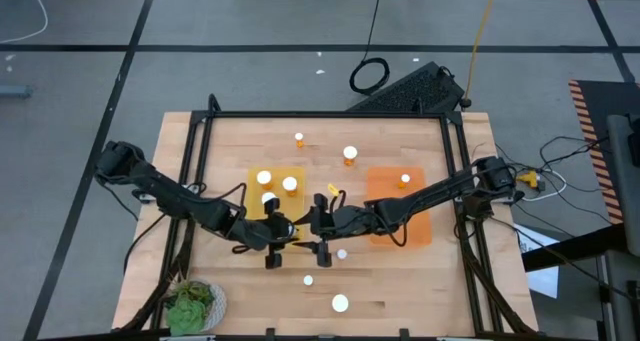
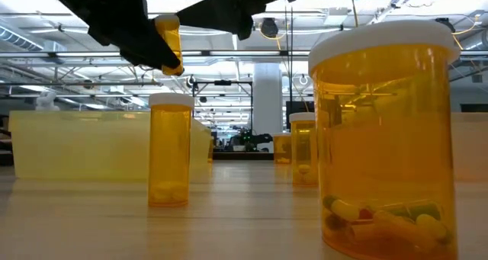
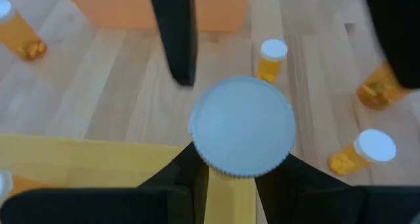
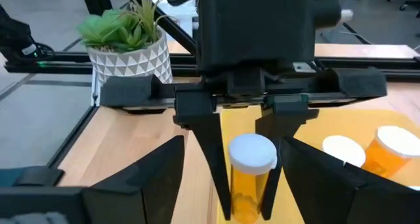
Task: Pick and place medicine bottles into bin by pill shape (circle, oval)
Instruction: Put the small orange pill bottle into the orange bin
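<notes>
Standing nearest the low camera is a large medicine bottle [image 2: 385, 130], upright on the wood table [image 2: 244, 214], with coloured capsules lying in its bottom. Past it stands a narrower upright bottle [image 2: 170, 149] with round pills at its base; farther back, a third bottle [image 2: 303, 149].

Mid-table, both arms meet. The left gripper [image 1: 272, 243] sits at the yellow tray's [image 1: 252, 177] near right corner — its fingers [image 4: 211, 145] are closed narrowly on a white-capped bottle [image 4: 249, 175], held upright off the table, cap [image 3: 241, 127] facing the left wrist camera. The right gripper [image 1: 322, 243] is just beside it, facing it; its fingers [image 4: 141, 178] are spread wide, holding nothing.

In the yellow tray — three bottles, caps up: two side by side [image 1: 264, 179] [image 1: 290, 184], one nearer the held bottle [image 1: 269, 198]. The orange tray [image 1: 415, 231] lies under the right arm, with one bottle [image 1: 405, 180] in its far part.

Loose on the table: two bottles at the near side [image 1: 340, 303] [image 1: 308, 280], one by the right gripper [image 1: 342, 253], and two at the far side [image 1: 349, 154] [image 1: 299, 138].

A green plant in a white patterned pot [image 1: 195, 306] stands at the near left corner.
</notes>
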Controlling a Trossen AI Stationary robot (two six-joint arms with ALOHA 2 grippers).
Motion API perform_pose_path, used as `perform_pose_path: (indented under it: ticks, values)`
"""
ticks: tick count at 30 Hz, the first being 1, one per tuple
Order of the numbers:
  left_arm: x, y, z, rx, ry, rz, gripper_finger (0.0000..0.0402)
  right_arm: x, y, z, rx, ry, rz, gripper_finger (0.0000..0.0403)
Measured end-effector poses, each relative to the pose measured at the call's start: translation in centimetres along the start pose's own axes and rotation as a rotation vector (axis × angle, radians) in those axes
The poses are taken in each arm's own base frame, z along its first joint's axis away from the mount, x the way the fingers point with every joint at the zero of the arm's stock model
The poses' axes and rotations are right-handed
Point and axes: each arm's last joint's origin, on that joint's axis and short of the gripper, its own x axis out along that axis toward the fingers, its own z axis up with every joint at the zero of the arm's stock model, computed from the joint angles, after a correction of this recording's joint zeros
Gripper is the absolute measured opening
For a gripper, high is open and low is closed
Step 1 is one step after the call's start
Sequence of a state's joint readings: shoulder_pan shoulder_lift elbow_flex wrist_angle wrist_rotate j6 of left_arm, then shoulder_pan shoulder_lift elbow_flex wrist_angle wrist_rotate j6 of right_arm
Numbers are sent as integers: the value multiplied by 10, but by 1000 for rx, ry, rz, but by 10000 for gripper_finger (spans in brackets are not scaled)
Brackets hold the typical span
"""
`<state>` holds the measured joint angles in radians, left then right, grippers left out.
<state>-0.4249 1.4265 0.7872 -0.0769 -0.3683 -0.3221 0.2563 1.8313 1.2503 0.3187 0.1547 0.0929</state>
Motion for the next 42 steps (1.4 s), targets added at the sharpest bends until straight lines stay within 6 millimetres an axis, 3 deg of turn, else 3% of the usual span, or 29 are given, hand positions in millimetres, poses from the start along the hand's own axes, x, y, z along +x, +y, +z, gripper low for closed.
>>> perform_pose_path:
  ticks: [20,30,42]
  values:
    - [2,6,5,11,-26,13,104,1,-6,1,-25,-3,-26,201]
    - [2,6,4,29,-16,14,104,17,-11,-17,-23,18,-29,167]
    - [2,6,3,31,-7,15,104,16,-11,-14,-48,5,-28,152]
